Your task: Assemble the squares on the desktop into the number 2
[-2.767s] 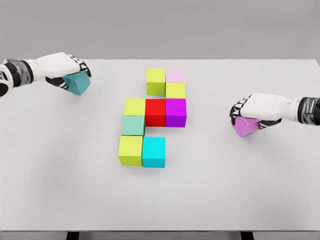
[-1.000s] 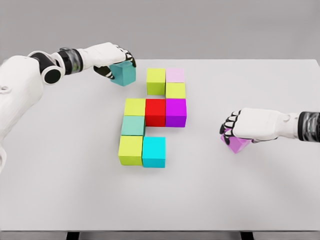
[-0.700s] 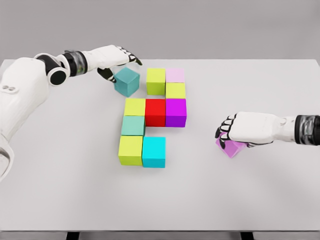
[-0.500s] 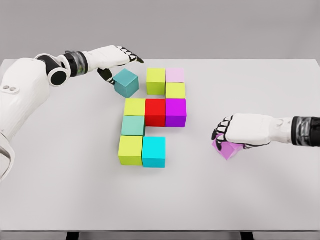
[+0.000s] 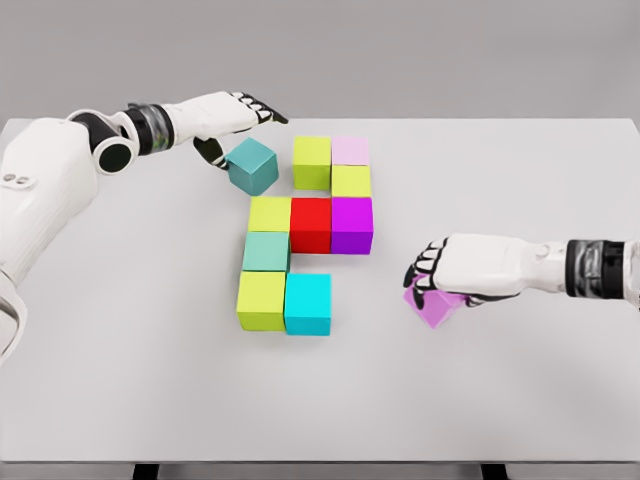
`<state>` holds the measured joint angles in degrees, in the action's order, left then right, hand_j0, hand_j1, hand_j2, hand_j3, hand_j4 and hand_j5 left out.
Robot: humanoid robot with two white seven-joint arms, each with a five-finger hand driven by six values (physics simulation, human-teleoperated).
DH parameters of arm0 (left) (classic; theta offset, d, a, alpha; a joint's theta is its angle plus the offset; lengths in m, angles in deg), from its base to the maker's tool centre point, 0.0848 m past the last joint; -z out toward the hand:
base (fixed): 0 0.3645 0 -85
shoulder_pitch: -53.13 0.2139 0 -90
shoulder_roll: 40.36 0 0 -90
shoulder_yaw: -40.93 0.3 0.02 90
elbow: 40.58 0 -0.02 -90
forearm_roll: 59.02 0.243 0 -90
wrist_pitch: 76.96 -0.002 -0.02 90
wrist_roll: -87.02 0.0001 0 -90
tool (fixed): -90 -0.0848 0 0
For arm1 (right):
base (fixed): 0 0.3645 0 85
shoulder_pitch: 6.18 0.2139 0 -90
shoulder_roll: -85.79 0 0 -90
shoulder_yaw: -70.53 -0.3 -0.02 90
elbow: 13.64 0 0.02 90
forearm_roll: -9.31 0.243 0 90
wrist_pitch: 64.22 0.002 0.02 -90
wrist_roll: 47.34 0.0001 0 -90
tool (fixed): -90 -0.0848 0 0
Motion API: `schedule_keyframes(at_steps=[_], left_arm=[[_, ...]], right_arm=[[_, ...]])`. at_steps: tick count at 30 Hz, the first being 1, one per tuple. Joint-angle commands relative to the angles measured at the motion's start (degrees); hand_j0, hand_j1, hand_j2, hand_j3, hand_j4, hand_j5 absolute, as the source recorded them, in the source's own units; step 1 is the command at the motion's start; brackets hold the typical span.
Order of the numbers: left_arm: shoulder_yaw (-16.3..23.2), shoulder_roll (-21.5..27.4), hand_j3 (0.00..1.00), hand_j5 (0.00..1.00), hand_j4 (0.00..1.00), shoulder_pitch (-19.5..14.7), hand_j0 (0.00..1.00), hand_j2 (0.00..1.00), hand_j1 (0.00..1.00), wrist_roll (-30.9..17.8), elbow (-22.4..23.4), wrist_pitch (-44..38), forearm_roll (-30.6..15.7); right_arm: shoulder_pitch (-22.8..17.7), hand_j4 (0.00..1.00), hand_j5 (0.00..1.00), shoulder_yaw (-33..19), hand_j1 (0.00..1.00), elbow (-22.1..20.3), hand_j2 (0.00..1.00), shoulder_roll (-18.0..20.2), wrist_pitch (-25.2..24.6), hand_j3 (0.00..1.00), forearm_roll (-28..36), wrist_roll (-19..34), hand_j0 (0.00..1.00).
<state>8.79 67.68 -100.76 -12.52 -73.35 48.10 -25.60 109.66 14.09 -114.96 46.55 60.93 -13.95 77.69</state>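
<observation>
- White desktop (image 5: 520,400) fills our view, with nine coloured squares already joined in a stepped figure near its middle.
- At the top of the figure, a lime square (image 5: 312,161) sits beside a pale pink square (image 5: 351,151), with another lime square (image 5: 352,181) just below the pink one.
- Across the middle run a yellow-green square (image 5: 269,213), a red square (image 5: 311,223) and a magenta square (image 5: 352,224), all touching.
- Below them, a sea-green square (image 5: 266,251) leads down to a lime square (image 5: 261,300) and a cyan square (image 5: 308,303).
- Our left hand (image 5: 225,118) reaches in at the top left with fingers spread; a teal square (image 5: 252,165) sits skewed just beside it, near the top row but apart from it. We cannot be sure whether the thumb touches it.
- Our right hand (image 5: 450,272) curls its fingers over a violet square (image 5: 433,304), tilted, well to the right of the cyan one.
- We judge the number mostly built: the teal and violet squares are yet to be seated at the top left and bottom right ends.
</observation>
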Motion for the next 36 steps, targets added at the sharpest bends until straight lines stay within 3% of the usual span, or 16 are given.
schedule_keyframes(at_steps=[1, 25, 36], left_arm=[[-0.2, 0.0, 1.0, 1.0, 1.0, 0.0, 1.0, 1.0, 1.0, 0.0, -0.1, -0.1, -0.3], [-0.4, -0.3, 1.0, 1.0, 1.0, 1.1, 1.0, 1.0, 1.0, 0.1, -0.5, -0.1, -0.6], [-1.7, 3.1, 1.0, 1.0, 1.0, 0.7, 1.0, 1.0, 1.0, 0.3, -0.5, -0.1, -0.6]], right_arm=[[0.0, 0.53, 0.53, 0.0, 0.53, 0.0, 0.53, -0.5, -0.2, 0.53, 0.3, 0.0, 0.53], [0.4, 0.53, 0.53, 0.0, 0.53, 0.0, 0.53, -4.6, -0.2, 0.53, 0.3, 0.0, 0.53], [0.4, 0.53, 0.53, 0.0, 0.53, 0.0, 0.53, -7.0, -0.2, 0.53, 0.3, 0.0, 0.53]])
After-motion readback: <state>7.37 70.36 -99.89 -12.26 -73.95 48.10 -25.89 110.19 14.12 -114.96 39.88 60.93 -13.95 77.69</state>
